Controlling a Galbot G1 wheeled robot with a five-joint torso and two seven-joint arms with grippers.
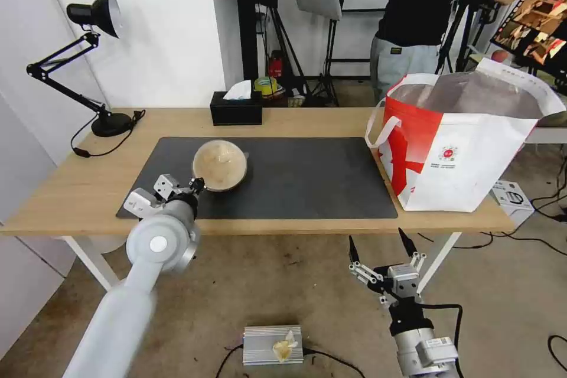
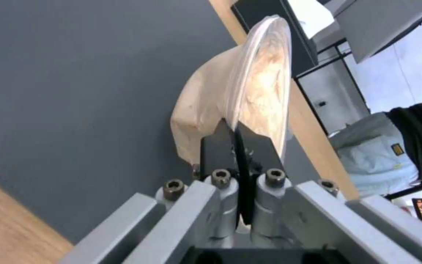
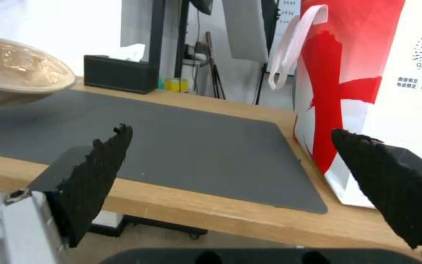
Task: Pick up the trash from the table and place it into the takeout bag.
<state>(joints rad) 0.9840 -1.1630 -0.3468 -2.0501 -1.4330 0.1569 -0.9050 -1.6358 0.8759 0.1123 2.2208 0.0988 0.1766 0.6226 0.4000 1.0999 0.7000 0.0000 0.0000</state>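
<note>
Left gripper [image 1: 196,184] clamped on rim of beige paper bowl [image 1: 220,165], tilted above dark grey mat [image 1: 307,180] on light-wood counter [image 1: 65,189]. Right gripper [image 1: 381,244] idle below counter edge, fingers apart. Bowl not yet in white-and-red takeout bag [image 1: 466,147]; bag's contents hidden.

Pale grey arms, black-tipped grippers

Left gripper [image 1: 196,184]: silver links, hex screws. Right gripper [image 1: 381,243]: pointed, textured black fingers [image 3: 93,176], black cable at the wrist.
</note>
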